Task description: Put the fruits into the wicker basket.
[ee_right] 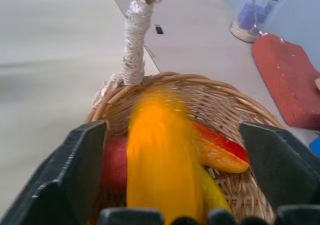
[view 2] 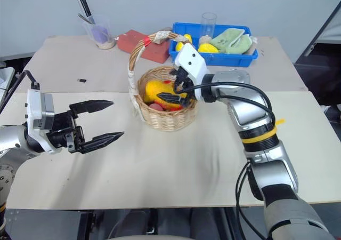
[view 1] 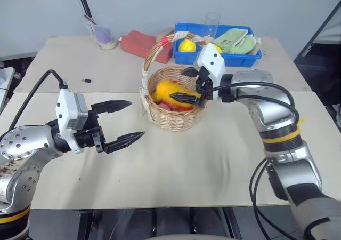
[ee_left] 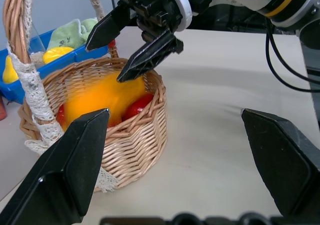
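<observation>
Now the drop: fruit released over the basket

Right gripper [view 1: 193,84] hangs just above the wicker basket [view 1: 176,117], its black fingers spread wide with nothing between them. Below it the orange-yellow fruit [view 1: 169,90] is blurred, apparently falling or settling among the contents. To finish well, the arm should likely lift straight up and clear the arched handle [view 1: 154,50] before swinging away. Left gripper [view 1: 123,121] waits to the left of the basket, also wide and empty. The orange-yellow fruit is smooth and oblong; the red fruit [ee_left: 137,106] lies beside it, low in the basket.
</observation>
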`<state>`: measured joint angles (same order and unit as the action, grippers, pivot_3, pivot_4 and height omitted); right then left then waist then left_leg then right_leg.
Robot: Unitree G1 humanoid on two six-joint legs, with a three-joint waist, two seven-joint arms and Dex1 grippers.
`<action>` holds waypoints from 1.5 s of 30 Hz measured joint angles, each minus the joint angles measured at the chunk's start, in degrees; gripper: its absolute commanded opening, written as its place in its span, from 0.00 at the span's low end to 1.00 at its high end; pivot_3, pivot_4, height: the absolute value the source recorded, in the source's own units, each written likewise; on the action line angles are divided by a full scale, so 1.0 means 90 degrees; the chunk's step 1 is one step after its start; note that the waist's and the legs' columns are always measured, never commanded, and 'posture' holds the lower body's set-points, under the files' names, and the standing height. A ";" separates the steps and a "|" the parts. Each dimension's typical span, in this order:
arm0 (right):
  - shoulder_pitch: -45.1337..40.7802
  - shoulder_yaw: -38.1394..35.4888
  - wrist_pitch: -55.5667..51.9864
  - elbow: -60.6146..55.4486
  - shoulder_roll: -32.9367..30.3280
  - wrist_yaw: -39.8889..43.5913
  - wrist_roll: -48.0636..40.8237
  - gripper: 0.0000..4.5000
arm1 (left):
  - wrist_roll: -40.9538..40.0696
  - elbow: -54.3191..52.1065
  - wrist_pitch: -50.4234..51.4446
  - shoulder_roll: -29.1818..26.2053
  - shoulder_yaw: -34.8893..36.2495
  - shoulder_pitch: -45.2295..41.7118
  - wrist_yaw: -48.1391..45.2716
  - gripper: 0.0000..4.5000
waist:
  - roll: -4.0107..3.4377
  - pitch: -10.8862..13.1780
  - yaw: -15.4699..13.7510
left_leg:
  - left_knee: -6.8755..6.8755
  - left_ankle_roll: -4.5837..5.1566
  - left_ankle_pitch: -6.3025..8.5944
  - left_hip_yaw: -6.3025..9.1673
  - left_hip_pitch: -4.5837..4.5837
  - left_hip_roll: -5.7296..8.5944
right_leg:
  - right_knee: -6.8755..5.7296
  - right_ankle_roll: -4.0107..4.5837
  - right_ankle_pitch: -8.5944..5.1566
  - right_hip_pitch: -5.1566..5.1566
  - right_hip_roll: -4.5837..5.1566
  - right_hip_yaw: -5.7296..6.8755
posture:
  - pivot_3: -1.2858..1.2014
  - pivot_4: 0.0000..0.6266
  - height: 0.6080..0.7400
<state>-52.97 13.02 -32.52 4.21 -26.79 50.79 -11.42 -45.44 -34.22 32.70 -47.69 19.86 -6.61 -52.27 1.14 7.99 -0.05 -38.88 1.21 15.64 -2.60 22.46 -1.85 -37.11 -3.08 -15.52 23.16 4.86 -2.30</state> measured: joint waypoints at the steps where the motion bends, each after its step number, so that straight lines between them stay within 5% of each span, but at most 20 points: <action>1: 0.0003 -0.0006 -0.0008 -0.0021 -0.0005 0.0036 -0.0014 1.00 | -0.0028 -0.0011 0.0009 0.0002 0.0000 0.0000 0.0044 1.00 | 0.0000 0.0000 0.0012 | 0.0000 0.0000 0.0000 0.0000 -0.0001 0.0000 | 0.0001 0.0000 0.0000 0.0000 -0.0001 0.0000 | 0.52 0.24 1.00; 13: 0.1421 -0.1066 -0.0292 -0.1532 -0.1130 0.0095 -0.0594 1.00 | -0.0231 -0.0038 0.0139 0.0067 -0.0236 -0.0287 0.0577 1.00 | 0.0003 -0.0001 0.0005 | 0.0002 0.0002 0.0001 0.0002 -0.0007 0.0002 | 0.0016 0.0000 0.0000 -0.0003 0.0000 -0.0004 | 0.52 0.24 1.00; 20: 0.1167 -0.1631 0.0254 -0.0218 0.0069 -0.1496 -0.0346 1.00 | -0.0224 -0.0038 0.0134 0.0138 -0.0455 -0.0477 0.0676 1.00 | 0.0004 -0.0002 0.0139 | 0.0014 -0.0009 -0.0005 0.0003 -0.0017 -0.0012 | 0.0002 0.0008 -0.0002 0.0002 -0.0025 -0.0018 | 0.52 0.24 1.00; 28: 0.0481 -0.1660 0.1068 0.1267 0.0677 -0.1839 -0.0262 1.00 | -0.0325 -0.0040 0.0134 0.0158 -0.0502 -0.0507 0.0674 1.00 | 0.0004 -0.0002 0.0108 | 0.0012 -0.0011 -0.0006 0.0002 -0.0007 -0.0009 | 0.0001 0.0008 -0.0002 0.0000 -0.0017 -0.0014 | 0.52 0.24 1.00; 41: 0.0096 -0.1651 0.1901 0.2624 0.0985 -0.1765 -0.0165 0.07 | -0.0319 -0.0041 0.0117 0.0216 -0.0531 -0.0506 0.0678 1.00 | 0.0003 -0.0001 0.0124 | 0.0016 -0.0013 -0.0007 0.0003 -0.0008 -0.0011 | 0.0000 0.0008 -0.0002 0.0000 -0.0018 -0.0012 | 0.52 0.24 1.00; 45: 0.0096 -0.1645 0.1942 0.2647 0.1010 -0.1695 -0.0120 0.05 | -0.0313 -0.0040 0.0105 0.0230 -0.0552 -0.0505 0.0678 1.00 | 0.0002 -0.0001 0.0124 | 0.0016 -0.0013 -0.0007 0.0003 -0.0009 -0.0012 | -0.0001 0.0008 -0.0002 0.0000 -0.0018 -0.0012 | 0.52 0.24 1.00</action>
<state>-52.11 -1.79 -15.04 28.03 -17.69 35.53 -12.49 -48.25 -34.58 33.65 -45.61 14.90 -11.15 -46.16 1.16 7.98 1.06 -38.74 1.09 15.57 -2.57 22.38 -1.95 -37.12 -3.01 -15.53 23.16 4.71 -2.41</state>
